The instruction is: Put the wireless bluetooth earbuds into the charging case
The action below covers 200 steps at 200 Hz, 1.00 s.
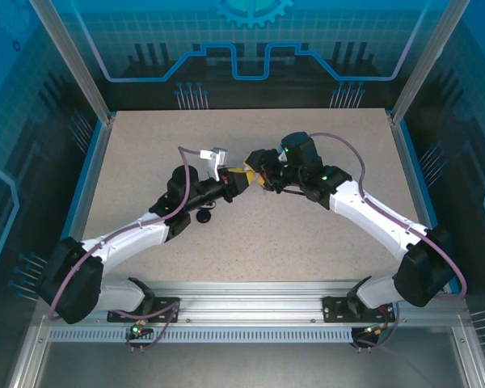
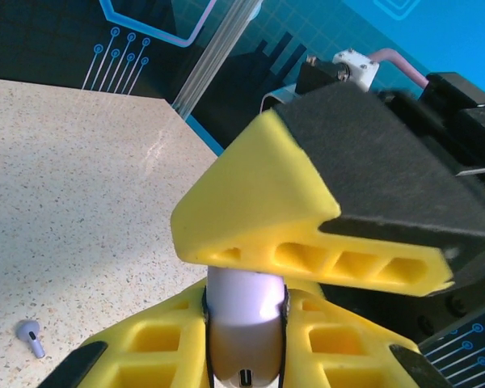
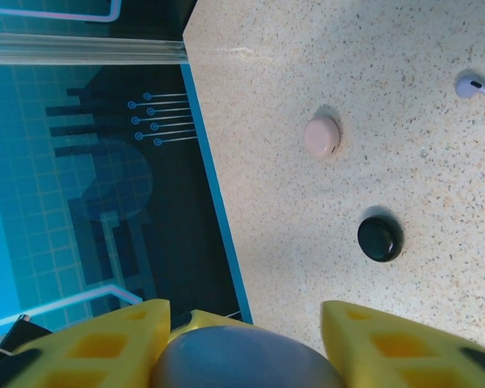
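My left gripper (image 2: 246, 303) is shut on a lavender charging case (image 2: 246, 331), pinched upright between its yellow fingers above the middle of the table (image 1: 145, 162). My right gripper (image 3: 244, 307) meets it there, its jaws standing either side of the case's rounded top (image 3: 242, 360). The left pad touches the case and there is a gap at the right fingertip. One right finger (image 2: 307, 218) lies across the case's top in the left wrist view. A lavender earbud (image 2: 30, 336) lies loose on the table, seen again as the earbud (image 3: 475, 86) in the right wrist view.
A pale pink round case (image 3: 322, 136) and a black round case (image 3: 380, 238) rest on the table. The black case (image 1: 202, 217) sits just below the left arm. Metal posts and blue walls ring the tabletop.
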### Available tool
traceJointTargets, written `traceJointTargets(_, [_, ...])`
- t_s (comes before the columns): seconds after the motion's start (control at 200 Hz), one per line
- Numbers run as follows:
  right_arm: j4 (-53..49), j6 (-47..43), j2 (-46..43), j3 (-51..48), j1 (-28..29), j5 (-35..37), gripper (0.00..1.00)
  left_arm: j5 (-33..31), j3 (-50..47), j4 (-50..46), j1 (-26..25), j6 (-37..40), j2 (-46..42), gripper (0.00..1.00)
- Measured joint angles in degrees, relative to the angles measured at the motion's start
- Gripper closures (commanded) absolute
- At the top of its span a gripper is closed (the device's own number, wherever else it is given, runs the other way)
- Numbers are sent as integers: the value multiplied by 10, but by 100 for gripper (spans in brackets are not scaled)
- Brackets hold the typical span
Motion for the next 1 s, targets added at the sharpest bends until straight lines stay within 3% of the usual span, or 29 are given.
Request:
traceJointTargets(0.095, [-2, -12, 0, 0, -10, -2, 24, 5, 0, 4, -1, -1, 2, 100])
traceJointTargets(0.33, [-41, -77, -59, -19, -81, 5, 22, 15, 0, 3, -1, -11, 7, 100])
traceJointTargets(0.525, [-57, -243, -125, -54, -146, -30, 23, 49, 2, -21, -1, -10, 28, 100])
traceJointTargets(0.75, [-49, -460, -136, -113, -148, -132, 25, 83, 19, -51, -1, -10, 40, 100])
traceJointTargets(1.0, [-31, -542, -132, -141, -142, -189, 27, 106, 32, -58, -1, -10, 45, 100])
